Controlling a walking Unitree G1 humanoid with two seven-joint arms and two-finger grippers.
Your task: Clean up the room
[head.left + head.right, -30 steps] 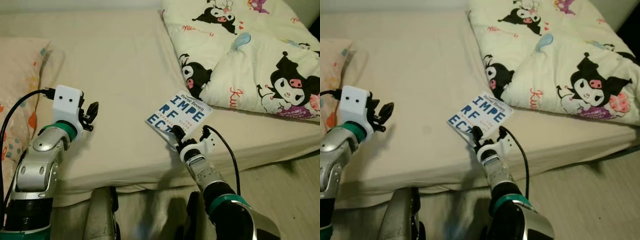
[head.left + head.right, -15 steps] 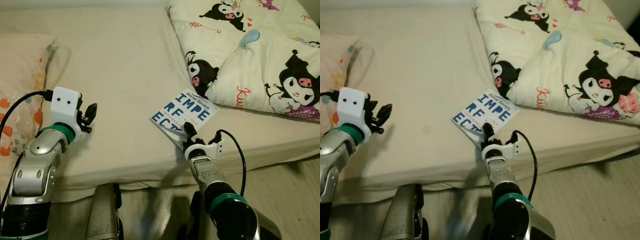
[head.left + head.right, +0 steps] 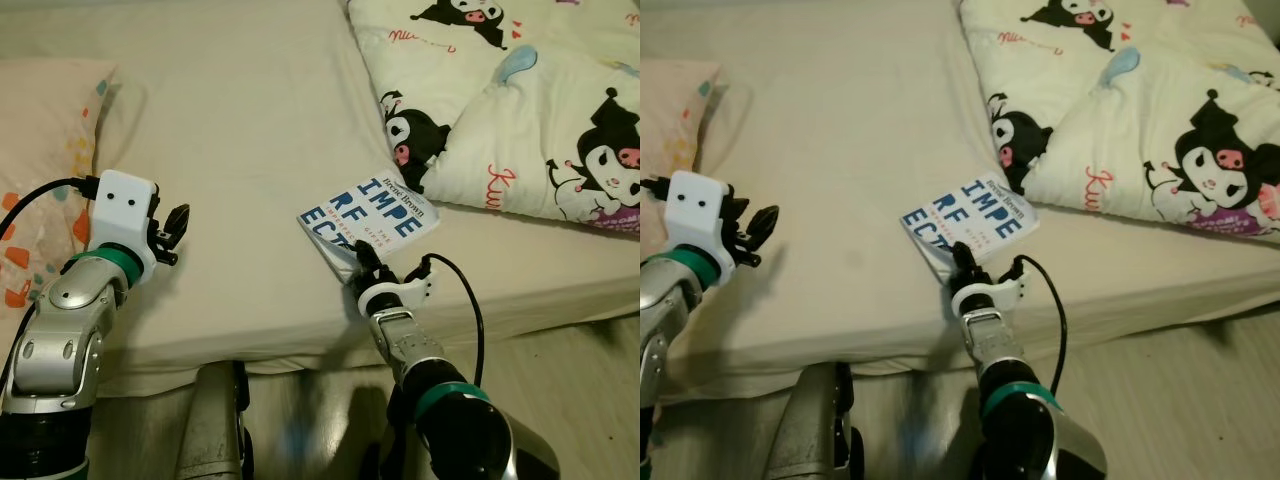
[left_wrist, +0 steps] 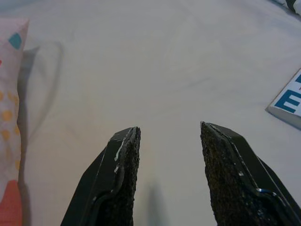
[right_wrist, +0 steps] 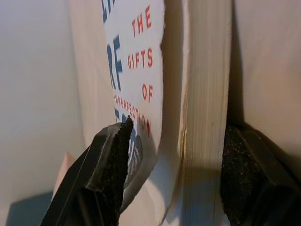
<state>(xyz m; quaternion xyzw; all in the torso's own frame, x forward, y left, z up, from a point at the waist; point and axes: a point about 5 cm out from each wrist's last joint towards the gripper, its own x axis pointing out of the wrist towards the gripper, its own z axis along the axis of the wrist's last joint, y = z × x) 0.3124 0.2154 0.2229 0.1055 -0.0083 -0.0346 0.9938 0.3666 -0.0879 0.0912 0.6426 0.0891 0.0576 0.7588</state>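
Right gripper astride the near corner of the book, one finger on the cover, one under, seemingly pinching. Lying near the bed edge beside the quilt. Probably light and floppy; better gripped nearer the spine. Left gripper spread, empty.

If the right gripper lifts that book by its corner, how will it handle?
Probably floppy: the book looks like a thin paperback, and its cover already curls away from the pages between the right gripper fingers. Likely light, so it may sag or fan open rather than slip. The soft bed gives little support underneath.
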